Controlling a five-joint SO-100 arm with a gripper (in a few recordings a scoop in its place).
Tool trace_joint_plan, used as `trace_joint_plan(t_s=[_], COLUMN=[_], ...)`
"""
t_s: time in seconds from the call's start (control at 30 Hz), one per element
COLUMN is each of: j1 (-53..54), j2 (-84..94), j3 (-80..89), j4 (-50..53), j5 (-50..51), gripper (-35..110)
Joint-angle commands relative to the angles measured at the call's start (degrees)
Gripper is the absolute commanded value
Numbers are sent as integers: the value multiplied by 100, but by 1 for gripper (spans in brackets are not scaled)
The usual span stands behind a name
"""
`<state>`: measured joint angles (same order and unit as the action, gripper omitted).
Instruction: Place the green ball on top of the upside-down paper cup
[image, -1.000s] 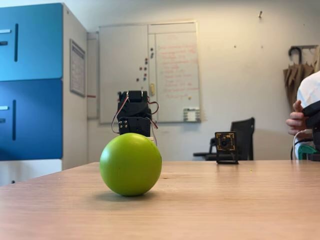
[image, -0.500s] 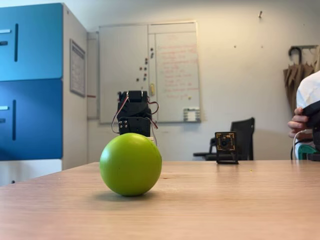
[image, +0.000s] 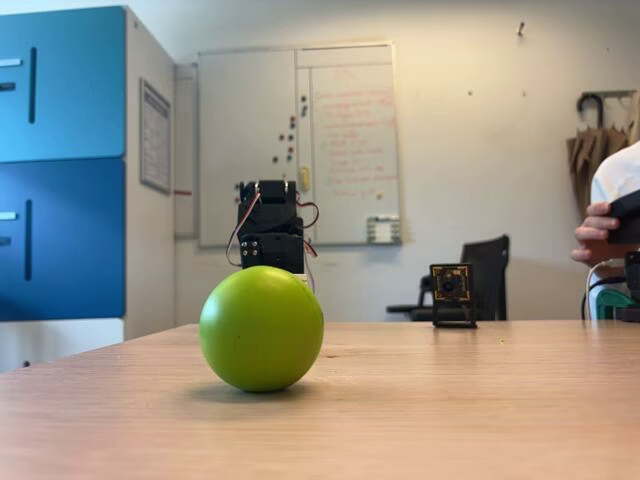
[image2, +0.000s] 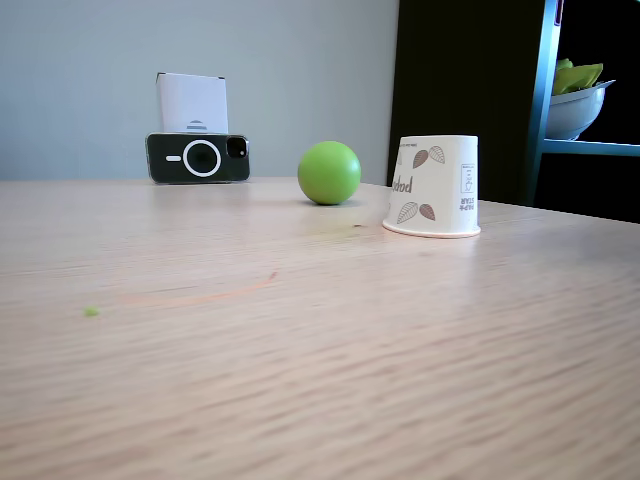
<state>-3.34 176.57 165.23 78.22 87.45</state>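
Observation:
The green ball (image: 261, 328) rests on the wooden table (image: 450, 400), close to the camera in a fixed view. Behind it stands my black arm (image: 270, 228), folded upright with red and white wires; the ball hides the gripper's fingers, so I cannot tell their state. In another fixed view the green ball (image2: 329, 172) lies farther back, just left of the upside-down paper cup (image2: 433, 186). The cup is white with brown leaf prints and stands on its wider rim. Ball and cup are a short gap apart.
A small camera on a stand (image: 452, 295) sits at the table's far edge. A phone (image2: 198, 158) leans against a white box (image2: 192, 102) behind the ball. A blue cabinet (image: 60, 160) stands left. A person's hand (image: 597, 232) is at the right edge.
The arm's upper part has barely moved. The person's hand at the right edge moved a little. Ball unmoved.

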Motion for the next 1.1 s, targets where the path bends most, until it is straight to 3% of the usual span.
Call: trace_joint_plan(t_s=[0.0, 0.67, 1.07], j1=[-53, -211, -562], j2=[-686, -5282, -8244], j3=[-870, -6706, -9202], j4=[-114, 703, 422], j5=[9, 44, 53], gripper=[8, 13, 29])
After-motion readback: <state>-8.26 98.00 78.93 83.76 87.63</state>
